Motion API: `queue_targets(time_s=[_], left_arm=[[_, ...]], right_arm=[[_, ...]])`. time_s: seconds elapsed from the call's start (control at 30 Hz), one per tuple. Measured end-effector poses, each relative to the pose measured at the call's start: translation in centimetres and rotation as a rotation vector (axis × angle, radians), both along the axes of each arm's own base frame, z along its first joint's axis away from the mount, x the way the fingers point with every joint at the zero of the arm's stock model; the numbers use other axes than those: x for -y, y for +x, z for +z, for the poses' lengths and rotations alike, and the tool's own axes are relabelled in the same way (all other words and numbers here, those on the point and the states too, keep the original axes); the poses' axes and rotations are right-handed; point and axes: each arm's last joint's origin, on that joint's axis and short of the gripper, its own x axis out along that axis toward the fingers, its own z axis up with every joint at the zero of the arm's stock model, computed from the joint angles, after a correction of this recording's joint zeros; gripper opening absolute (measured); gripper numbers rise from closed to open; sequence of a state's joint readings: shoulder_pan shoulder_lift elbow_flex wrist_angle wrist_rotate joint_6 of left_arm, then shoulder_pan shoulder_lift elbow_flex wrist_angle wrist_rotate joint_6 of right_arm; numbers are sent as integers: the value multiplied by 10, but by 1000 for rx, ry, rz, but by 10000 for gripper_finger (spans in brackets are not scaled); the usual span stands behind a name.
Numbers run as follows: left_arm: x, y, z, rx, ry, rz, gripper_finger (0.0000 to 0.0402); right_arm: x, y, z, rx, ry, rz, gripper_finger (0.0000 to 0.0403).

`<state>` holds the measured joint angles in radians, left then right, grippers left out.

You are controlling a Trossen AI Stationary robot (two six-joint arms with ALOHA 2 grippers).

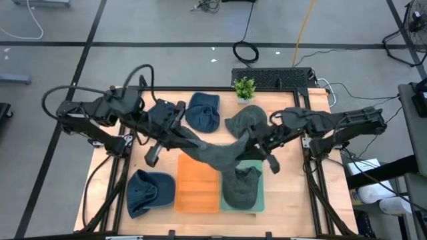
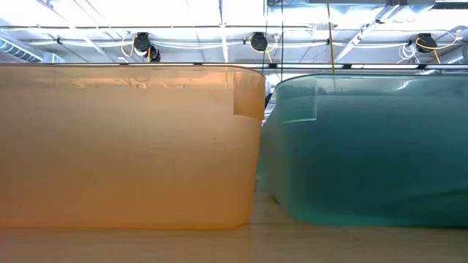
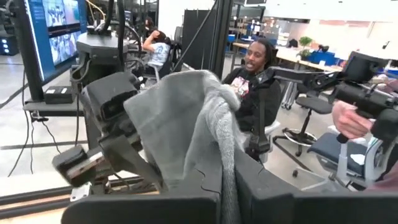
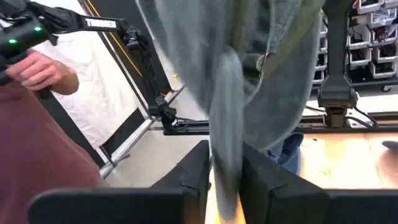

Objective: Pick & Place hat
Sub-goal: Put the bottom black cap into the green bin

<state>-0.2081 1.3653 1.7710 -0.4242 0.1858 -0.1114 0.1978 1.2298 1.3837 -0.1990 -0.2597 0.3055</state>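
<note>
Grey knit is what matters here: the hat (image 1: 215, 153) hangs stretched between the two arms above the middle of the wooden table (image 1: 107, 183), its long axis running across from left to right and sagging in the middle, right over the seam where the orange bin (image 1: 197, 183) meets the green bin (image 1: 255, 200). A second grey hat (image 1: 241, 187) already lies in the green bin, so the drop likely turns on which bin the sag ends over; from above it looks nearer the orange one, though that is a judgement. Both arms reach inward from their table edges, held nearly level toward the centre, about equally near the cloth. The left claw (image 1: 189, 138) is clenched on the hat's left end, the fabric bunched between its fingers (image 3: 186, 199) in the wrist view. The right claw (image 1: 248, 141) has the other end between its fingers (image 4: 196, 171), only narrowly parted, so whether it still grips or is releasing I cannot tell.
</note>
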Motion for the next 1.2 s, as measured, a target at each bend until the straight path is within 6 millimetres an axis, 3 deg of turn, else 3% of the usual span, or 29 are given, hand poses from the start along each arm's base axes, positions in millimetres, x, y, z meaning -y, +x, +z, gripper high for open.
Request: queue_targets(time_s=[0.27,0.57,0.73,0.9,1.2], left_arm=[[-7,-15,9,37,-7,19,3],[-9,-16,10,39,-8,57,3],[-9,-12,8,36,-9,84,3],[-8,-2,2,-4,-24,101,3],[-11,28,-18,-96,-21,161,3]], right_arm=[[8,-39,28,112,60,-8,105],[20,-61,68,513,34,-281,97],[25,-58,71,571,-13,-358,108],[27,-42,62,509,-12,-367,131],[19,-13,43,395,29,-259,143]])
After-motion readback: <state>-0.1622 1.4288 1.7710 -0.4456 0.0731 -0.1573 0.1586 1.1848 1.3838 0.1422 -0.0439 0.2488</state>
